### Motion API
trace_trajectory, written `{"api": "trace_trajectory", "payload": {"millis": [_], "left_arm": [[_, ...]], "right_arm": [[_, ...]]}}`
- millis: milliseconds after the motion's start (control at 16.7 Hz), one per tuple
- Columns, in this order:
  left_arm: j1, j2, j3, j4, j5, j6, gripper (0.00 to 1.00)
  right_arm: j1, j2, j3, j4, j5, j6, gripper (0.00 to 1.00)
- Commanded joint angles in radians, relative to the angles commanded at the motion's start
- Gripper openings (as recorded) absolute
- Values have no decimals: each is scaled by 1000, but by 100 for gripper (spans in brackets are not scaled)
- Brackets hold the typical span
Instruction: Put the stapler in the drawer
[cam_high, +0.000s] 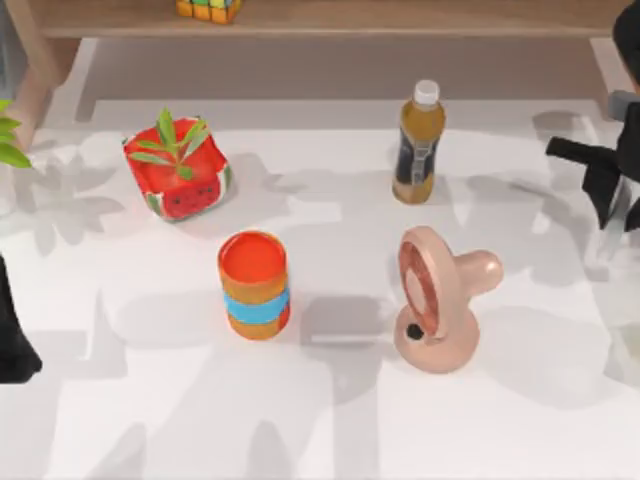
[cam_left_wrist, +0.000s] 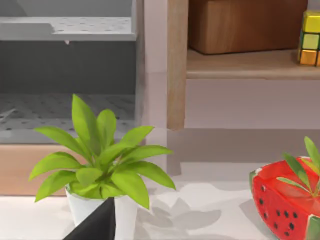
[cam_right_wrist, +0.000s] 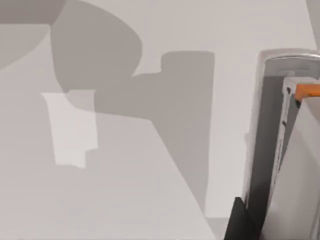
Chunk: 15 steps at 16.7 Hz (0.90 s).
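Note:
The stapler (cam_right_wrist: 280, 150) is a slim light-grey bar with an orange bit at one end, seen close up in the right wrist view above the white table. A black finger (cam_right_wrist: 245, 222) presses against its side, so my right gripper (cam_high: 592, 172), at the table's far right edge, looks shut on it. My left arm (cam_high: 15, 340) is parked at the left edge. On the shelf sits a wooden box (cam_left_wrist: 245, 25); I cannot tell whether it is the drawer.
On the table stand a watermelon-patterned pot (cam_high: 178, 170) with a plant, an orange can (cam_high: 254, 285), a bottle (cam_high: 418, 142) and a pink fan (cam_high: 438, 300). A wooden shelf (cam_high: 350, 18) with a colour cube (cam_high: 208, 9) runs along the back. A potted plant (cam_left_wrist: 100, 165) stands at the back left.

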Motion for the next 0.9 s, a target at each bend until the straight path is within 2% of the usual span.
{"api": "trace_trajectory", "payload": {"millis": [240, 480, 900], "left_arm": [[0, 0, 0, 0, 0, 0, 100], [0, 0, 0, 0, 0, 0, 100], [0, 0, 0, 0, 0, 0, 100]], "right_arm": [[22, -41, 58, -37, 2, -21, 0], [9, -142, 232, -92, 25, -50, 0], [-144, -181, 650, -239, 73, -138, 0]]}}
